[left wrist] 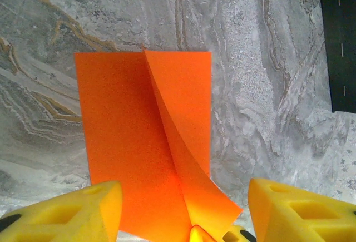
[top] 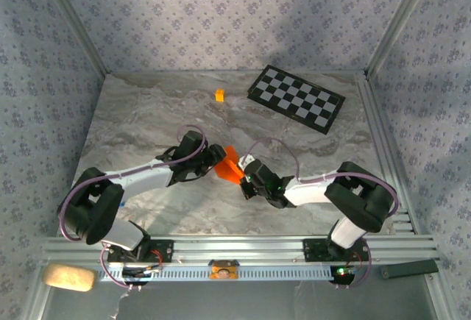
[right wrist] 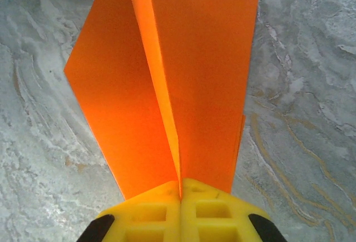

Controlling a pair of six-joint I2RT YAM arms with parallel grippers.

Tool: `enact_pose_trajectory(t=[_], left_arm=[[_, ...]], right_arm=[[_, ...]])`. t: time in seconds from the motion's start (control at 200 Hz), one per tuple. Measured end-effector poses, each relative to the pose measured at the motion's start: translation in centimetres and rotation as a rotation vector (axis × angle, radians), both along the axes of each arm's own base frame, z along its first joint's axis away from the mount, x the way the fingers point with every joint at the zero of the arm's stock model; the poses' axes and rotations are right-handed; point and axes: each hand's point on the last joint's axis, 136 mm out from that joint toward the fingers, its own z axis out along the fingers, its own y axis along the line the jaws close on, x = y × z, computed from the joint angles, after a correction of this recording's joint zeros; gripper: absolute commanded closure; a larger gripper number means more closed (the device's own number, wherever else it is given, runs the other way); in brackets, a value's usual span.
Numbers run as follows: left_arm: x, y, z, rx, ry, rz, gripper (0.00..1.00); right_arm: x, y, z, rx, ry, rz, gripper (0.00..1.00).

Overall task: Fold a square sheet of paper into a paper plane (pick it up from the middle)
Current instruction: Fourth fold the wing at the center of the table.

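Observation:
The square sheet of paper (top: 230,164) is bright orange, creased lengthwise, and resting on the marble table (top: 147,114) between the two arms. My right gripper (top: 248,178) is shut on its near edge. In the right wrist view the pads (right wrist: 161,208) meet on the crease (right wrist: 181,189), and the paper (right wrist: 194,58) fans out into flaps ahead. My left gripper (top: 218,157) stands open. In the left wrist view its yellow fingers (left wrist: 72,214) sit either side of the paper (left wrist: 133,142) without touching it, and one flap curls up between them.
A black-and-white checkered board (top: 296,98) lies at the back right, and its dark edge (left wrist: 339,42) is seen from the left wrist. A tiny orange-yellow cube (top: 219,95) sits at the back centre. An aluminium rail (top: 235,250) runs along the near edge.

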Motion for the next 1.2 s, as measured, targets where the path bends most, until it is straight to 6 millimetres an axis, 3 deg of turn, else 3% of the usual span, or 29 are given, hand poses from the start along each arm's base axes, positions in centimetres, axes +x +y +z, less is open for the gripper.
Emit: enact_pose_trajectory(t=[0.33,0.48,0.815,1.199], left_arm=[[0.1,0.2,0.0,0.002,0.001,0.008,0.75],[0.2,0.2,0.0,-0.004,0.002,0.005,0.77],[0.3,-1.0,-0.4,-0.057,0.019,-0.029,0.92],[0.8,-2.7,-1.8,-0.120,0.042,-0.063,0.93]], right_arm=[[0.3,0.4,0.0,0.098,0.082,-0.018,0.98],[0.2,0.7,0.0,0.130,0.108,-0.019,0.97],[0.2,1.0,0.0,0.200,0.211,-0.008,0.97],[0.4,1.5,-0.1,0.256,0.338,-0.018,0.97]])
